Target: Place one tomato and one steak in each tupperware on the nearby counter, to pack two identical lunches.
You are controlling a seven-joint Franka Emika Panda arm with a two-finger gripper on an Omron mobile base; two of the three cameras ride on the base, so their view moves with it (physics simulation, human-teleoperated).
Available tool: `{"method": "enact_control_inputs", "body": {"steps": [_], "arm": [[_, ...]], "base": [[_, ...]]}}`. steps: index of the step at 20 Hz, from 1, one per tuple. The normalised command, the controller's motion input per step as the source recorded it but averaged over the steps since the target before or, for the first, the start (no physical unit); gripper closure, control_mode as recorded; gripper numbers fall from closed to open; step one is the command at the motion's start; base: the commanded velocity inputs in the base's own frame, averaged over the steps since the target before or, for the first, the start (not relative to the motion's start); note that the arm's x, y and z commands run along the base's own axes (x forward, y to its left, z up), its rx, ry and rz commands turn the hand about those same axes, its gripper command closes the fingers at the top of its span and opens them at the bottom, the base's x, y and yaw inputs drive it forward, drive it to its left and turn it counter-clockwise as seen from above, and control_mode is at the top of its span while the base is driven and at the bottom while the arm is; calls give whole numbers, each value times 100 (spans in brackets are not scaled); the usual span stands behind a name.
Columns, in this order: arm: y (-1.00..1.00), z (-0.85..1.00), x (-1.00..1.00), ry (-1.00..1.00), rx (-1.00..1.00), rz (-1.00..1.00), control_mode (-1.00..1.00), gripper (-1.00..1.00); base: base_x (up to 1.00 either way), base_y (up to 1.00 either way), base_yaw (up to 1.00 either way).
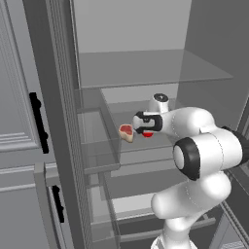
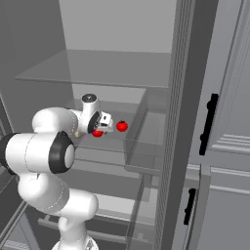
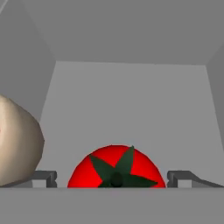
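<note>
Tool [image 3: 112,179] spread around tomato [image 3: 117,168], steak [image 3: 17,144] close beside, shelf [image 3: 131,105] bare beyond

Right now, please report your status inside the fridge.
Gripper open, fingers either side of a tomato. Steak close beside it. Second tomato further along the shelf. Nothing blocking.

Flat, even rendered light, soft grey shading, sharp, no glare.

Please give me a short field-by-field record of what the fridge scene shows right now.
setting: open fridge, glass shelf
gripper: reaching into the fridge at the shelf
jaws: apart, either side of a tomato
grasp: not clearly closed
second tomato: on the shelf, apart from the gripper
steak: on the shelf, beside the gripper
</note>
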Motion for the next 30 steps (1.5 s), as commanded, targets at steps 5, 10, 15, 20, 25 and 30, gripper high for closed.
{"method": "enact_control_inputs", "body": {"steps": [5, 10, 15, 20, 25, 30], "arm": [[0, -33, -33, 1, 0, 0, -100, -100], [0, -33, -7, 5, 0, 0, -100, 100], [0, -41, 31, -1, 0, 1, -100, 100], [-1, -29, -58, -5, 3, 6, -100, 100], [-2, 26, -100, -1, 2, 1, -100, 100], [-3, 97, -100, -13, 0, -2, -100, 100]], "base": [[0, 0, 0], [0, 0, 0], [0, 0, 0], [0, 0, 0], [0, 0, 0], [0, 0, 0]]}}
